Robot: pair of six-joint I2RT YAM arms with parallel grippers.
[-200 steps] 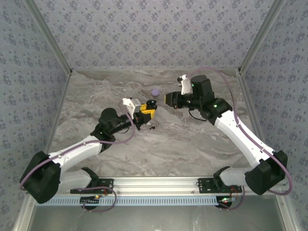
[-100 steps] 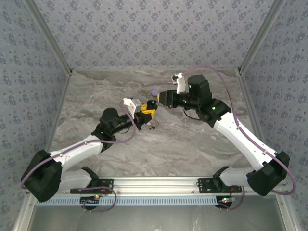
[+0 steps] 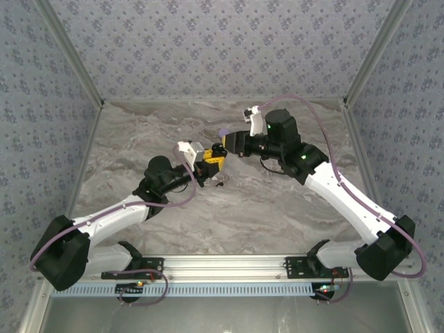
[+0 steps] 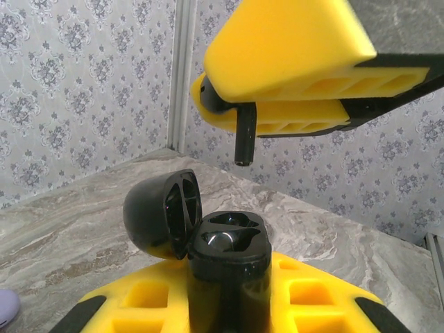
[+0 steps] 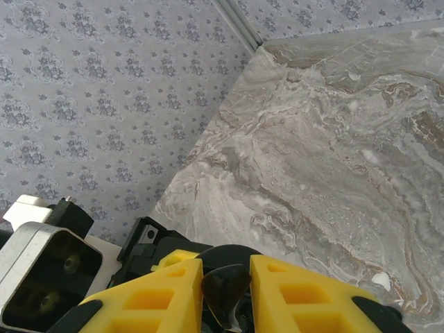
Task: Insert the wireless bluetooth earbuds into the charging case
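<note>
Clamps open charging case [image 4: 229, 243] in left gripper [image 4: 227, 298]; above, pinches seemingly a small black piece [image 4: 242, 135] in right gripper [image 5: 225, 276].

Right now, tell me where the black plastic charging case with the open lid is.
Left wrist view, bottom centre: the black charging case stands clamped in the left gripper, just below the right gripper, which pinches a small black piece.

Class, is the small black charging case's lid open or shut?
Open: the black charging case has its lid swung back, inner wells showing.
</note>
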